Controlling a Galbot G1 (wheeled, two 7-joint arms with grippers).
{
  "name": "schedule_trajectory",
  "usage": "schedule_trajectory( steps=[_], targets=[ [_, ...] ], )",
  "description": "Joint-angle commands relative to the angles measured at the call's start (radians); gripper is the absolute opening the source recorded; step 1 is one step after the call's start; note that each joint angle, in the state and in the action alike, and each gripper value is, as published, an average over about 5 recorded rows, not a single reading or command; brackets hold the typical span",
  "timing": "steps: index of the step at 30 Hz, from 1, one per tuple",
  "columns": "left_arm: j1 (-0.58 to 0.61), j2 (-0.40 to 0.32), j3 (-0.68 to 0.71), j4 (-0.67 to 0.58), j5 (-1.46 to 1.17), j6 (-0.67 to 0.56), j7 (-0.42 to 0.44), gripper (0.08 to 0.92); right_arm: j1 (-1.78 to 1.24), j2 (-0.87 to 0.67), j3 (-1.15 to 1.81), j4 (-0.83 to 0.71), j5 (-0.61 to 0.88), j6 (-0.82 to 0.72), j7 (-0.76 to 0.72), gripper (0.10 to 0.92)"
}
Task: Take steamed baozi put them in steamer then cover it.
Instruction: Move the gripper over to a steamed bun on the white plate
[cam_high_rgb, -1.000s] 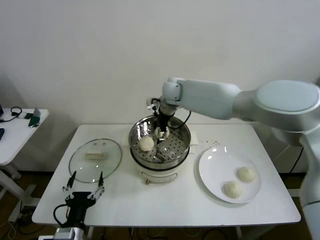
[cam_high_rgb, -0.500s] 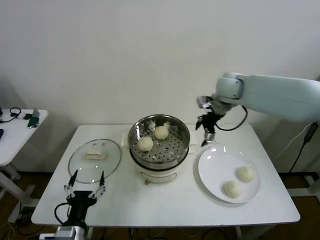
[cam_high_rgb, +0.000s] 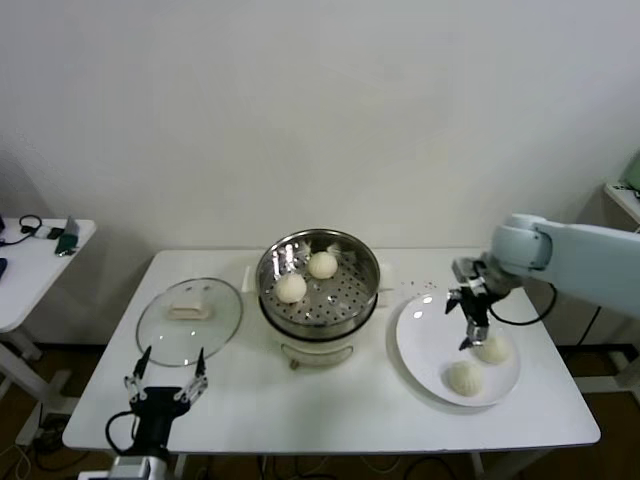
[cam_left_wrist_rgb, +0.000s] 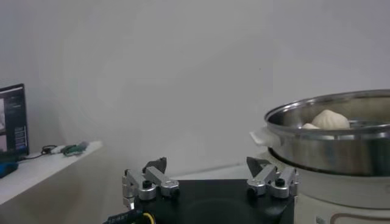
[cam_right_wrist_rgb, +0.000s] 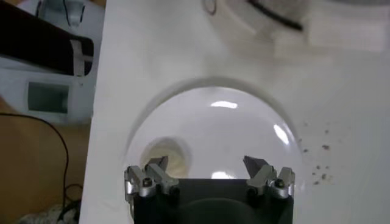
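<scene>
My left tool (cam_high_rgb: 166, 372) waits released at the tabletop's (cam_high_rgb: 300, 410) near edge, just in front of the cover (cam_high_rgb: 190, 320), which lies flat on the tabletop. Beside it to the right stands the steamer (cam_high_rgb: 320, 290) with two steamed baozi (cam_high_rgb: 291, 288) on its perforated tray. Farther right, my right tool (cam_high_rgb: 470, 322) hangs released over the white plate (cam_high_rgb: 425, 345), close above one of the two baozi lying there.

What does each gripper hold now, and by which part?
Nothing. The right gripper hangs open over the plate, above a baozi; the left gripper waits open near the cover.
</scene>
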Motion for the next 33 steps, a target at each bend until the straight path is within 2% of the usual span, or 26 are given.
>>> schedule_trajectory(
  steps=[1,16,33],
  targets=[
    [0.0,-0.011,-0.001,0.016,0.006,-0.003,0.0,0.823,-0.201,-0.07,0.089,-0.01,-0.126,0.003,0.013,0.823],
    [0.004,-0.02,-0.006,0.039,0.006,-0.008,-0.003,0.823,-0.27,-0.012,0.117,-0.102,-0.156,0.013,0.005,0.823],
    [0.003,-0.022,-0.005,0.045,0.01,-0.009,-0.003,0.823,-0.289,0.022,0.125,-0.119,-0.151,0.015,-0.013,0.808]
  ],
)
